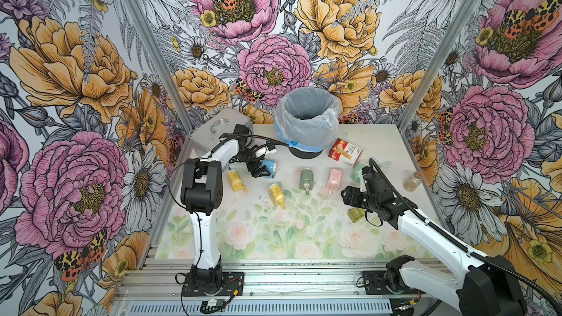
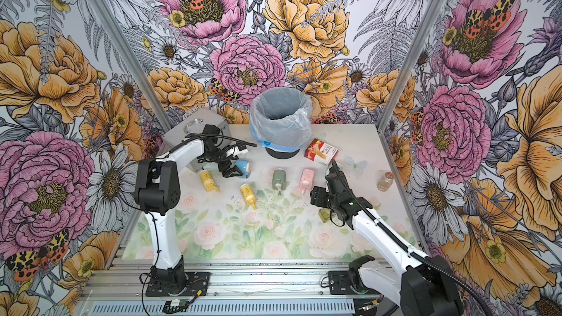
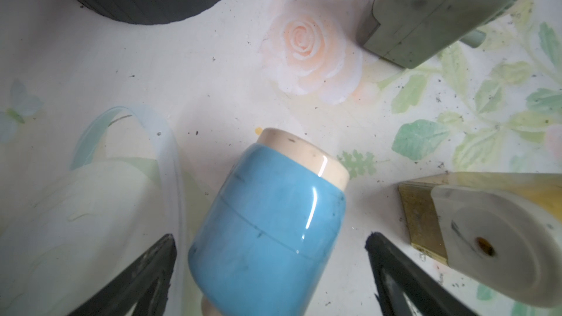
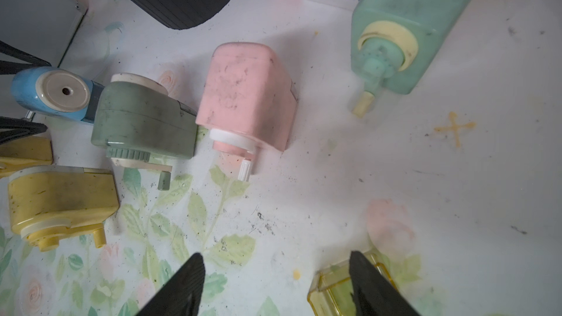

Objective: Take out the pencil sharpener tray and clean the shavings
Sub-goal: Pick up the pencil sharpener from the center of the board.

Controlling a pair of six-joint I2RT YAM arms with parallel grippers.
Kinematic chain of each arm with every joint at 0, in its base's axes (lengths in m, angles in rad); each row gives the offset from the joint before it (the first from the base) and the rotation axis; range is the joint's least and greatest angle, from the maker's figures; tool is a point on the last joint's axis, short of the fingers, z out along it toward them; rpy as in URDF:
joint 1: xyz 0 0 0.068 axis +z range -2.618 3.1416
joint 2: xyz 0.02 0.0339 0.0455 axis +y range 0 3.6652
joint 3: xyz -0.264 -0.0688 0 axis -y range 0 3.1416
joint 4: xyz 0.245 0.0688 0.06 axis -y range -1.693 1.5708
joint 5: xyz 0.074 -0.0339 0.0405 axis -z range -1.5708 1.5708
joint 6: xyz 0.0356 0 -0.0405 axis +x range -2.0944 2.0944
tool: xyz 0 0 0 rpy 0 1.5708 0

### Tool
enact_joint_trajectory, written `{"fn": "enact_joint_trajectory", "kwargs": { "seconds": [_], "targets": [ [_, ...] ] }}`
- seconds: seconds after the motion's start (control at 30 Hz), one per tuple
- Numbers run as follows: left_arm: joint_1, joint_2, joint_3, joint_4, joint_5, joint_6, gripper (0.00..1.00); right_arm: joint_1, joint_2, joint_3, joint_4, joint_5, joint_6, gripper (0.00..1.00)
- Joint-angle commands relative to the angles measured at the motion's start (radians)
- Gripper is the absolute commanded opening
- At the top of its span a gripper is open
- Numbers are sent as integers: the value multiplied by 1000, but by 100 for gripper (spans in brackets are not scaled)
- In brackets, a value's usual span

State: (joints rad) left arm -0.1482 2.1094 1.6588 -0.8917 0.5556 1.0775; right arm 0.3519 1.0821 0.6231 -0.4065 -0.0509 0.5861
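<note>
On the flowered table (image 1: 273, 232), with 12 o'clock at the far wall, I found the left gripper (image 1: 261, 173) at about 10 o'clock. Its jaws were spread wide on either side of the blue sharpener (image 3: 267, 223), which lay on its side. In the left wrist view both fingers stood clear of the blue body, so nothing was gripped.

The right gripper (image 4: 273, 258) sat at about 3 o'clock with its jaws moderately apart and part of the yellow see-through tray showing between the tips. The yellow see-through tray (image 4: 331, 290) lay on the mat at about 4 o'clock, out of any sharpener and partly under one of the right fingers (image 4: 374, 287). I could not tell whether that finger touched it.

The shavings (image 4: 263, 221) were scattered as dark flecks over the middle of the mat, thickest just at 6 o'clock of the pink sharpener (image 1: 334, 177) and the dark green sharpener (image 1: 305, 177).

The lined bin (image 1: 304, 135) stood upright at 12 o'clock, well apart from the tray.
</note>
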Motion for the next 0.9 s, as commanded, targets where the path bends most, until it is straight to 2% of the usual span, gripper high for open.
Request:
{"fn": "enact_joint_trajectory", "kwargs": {
  "seconds": [0.0,0.4,0.57,0.87],
  "targets": [
    [-4,21,21,-4,41,56,99,-6,9,32,21,-8,8,76],
    [-25,50,30,-21,60,82,98,-6,41,49,22,-6,9,75],
    [-17,45,32,-50,68,55,95,-7,45,50,24,-6,7,75],
    [-17,23,6,-67,53,1,74,-5,46,49,33,-15,1,75]
  ]
}}
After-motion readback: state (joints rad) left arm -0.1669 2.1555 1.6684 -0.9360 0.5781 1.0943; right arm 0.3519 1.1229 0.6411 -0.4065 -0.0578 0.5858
